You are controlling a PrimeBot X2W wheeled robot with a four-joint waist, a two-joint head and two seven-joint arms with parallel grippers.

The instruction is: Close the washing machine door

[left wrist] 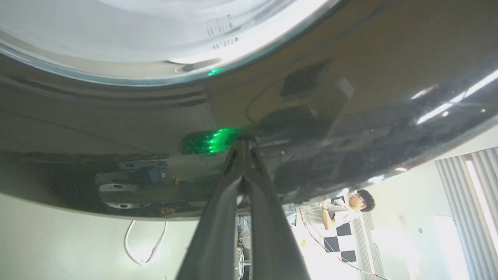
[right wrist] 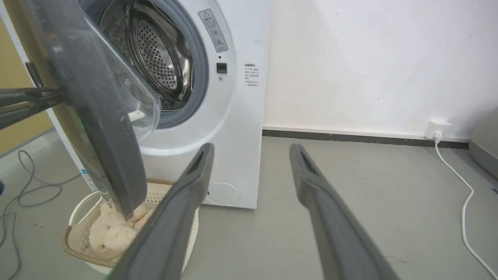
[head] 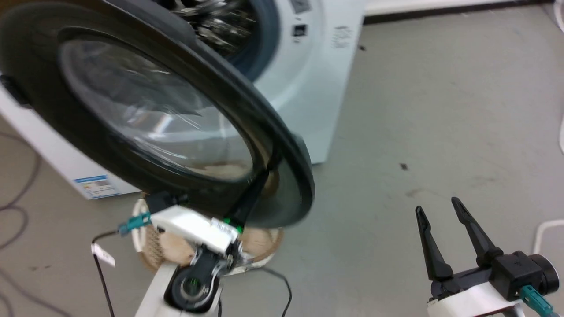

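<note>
The left gripper [left wrist: 243, 140], fingers pressed together, touches the glossy front of the half-open washing machine door [head: 35, 79] near its rim, while the right gripper [head: 437, 204] hangs spread over open floor [head: 440, 110].

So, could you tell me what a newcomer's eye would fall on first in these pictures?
The big black washing machine door stands out first, swung partly open across the upper left of the head view, with the steel drum of the washing machine exposed behind it. The left gripper, fingers together, presses its tips on the door's glossy front, while the right gripper hangs open over the grey floor at lower right.
</note>
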